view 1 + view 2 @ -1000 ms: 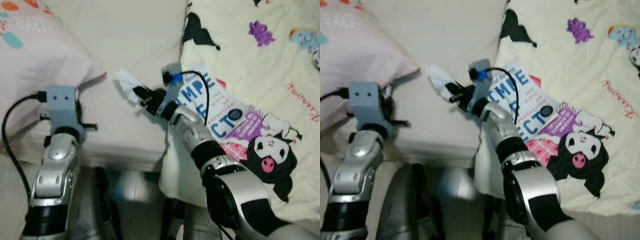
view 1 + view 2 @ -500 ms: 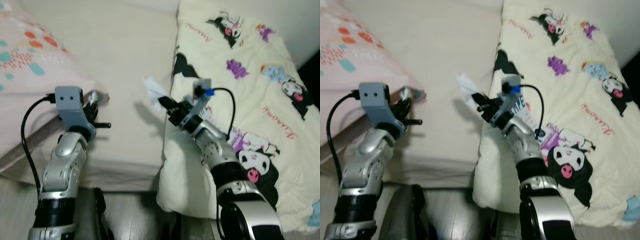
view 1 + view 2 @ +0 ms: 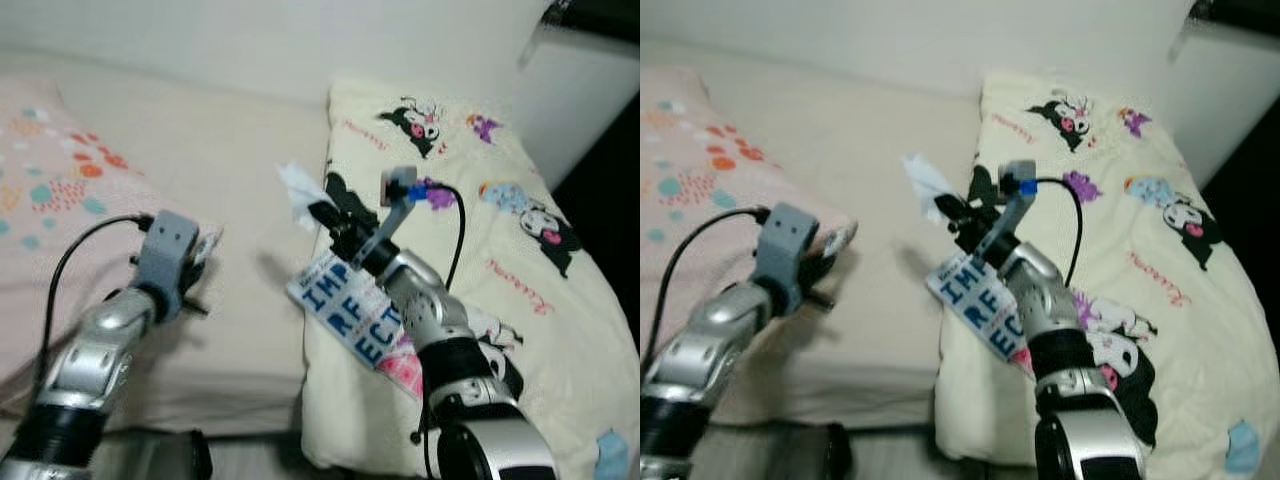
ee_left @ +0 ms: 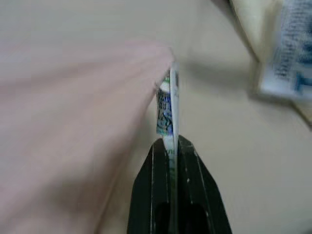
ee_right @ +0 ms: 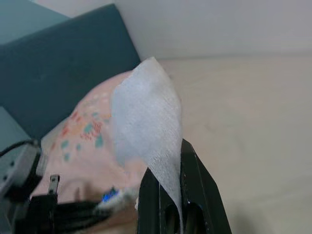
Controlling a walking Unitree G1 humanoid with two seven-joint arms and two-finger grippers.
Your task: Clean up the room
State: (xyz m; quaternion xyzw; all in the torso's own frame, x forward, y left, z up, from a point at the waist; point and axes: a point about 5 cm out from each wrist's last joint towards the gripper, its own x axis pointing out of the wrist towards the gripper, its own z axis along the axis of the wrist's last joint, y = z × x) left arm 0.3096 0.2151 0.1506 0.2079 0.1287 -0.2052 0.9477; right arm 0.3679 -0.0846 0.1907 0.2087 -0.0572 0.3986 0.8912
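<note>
**Both grippers hold something above the bed**

Your right gripper [image 3: 318,213] is raised over the bed, its two black fingers [image 5: 197,187] pinched together on a white tissue [image 5: 146,122]. The tissue's lower edge is caught between the fingertips, and the rest stands up past the tips as a crumpled, pointed sheet. In the head views you see the same tissue [image 3: 927,186] sticking out beyond the fingers, clear of the sheet [image 3: 230,160] below it.

Your left gripper [image 4: 173,146] is also closed on something: a thin, flat wrapper [image 4: 168,105] with green and blue print, seen edge-on. Its near end is clamped between the two fingers and the rest extends straight out past the tips. The gripper sits just beside the corner of the pink pillow [image 3: 50,200], which lies to one side of the fingers; you cannot tell whether the wrapper touches it.

Behind your right forearm, a book [image 3: 345,315] with large blue letters on a white cover lies on the edge of the cream quilt [image 3: 520,250] printed with cartoon figures. It rests well back from the right fingertips, partly covered by the arm. In the left wrist view the same book shows blurred, off to the side beyond the left fingers.
</note>
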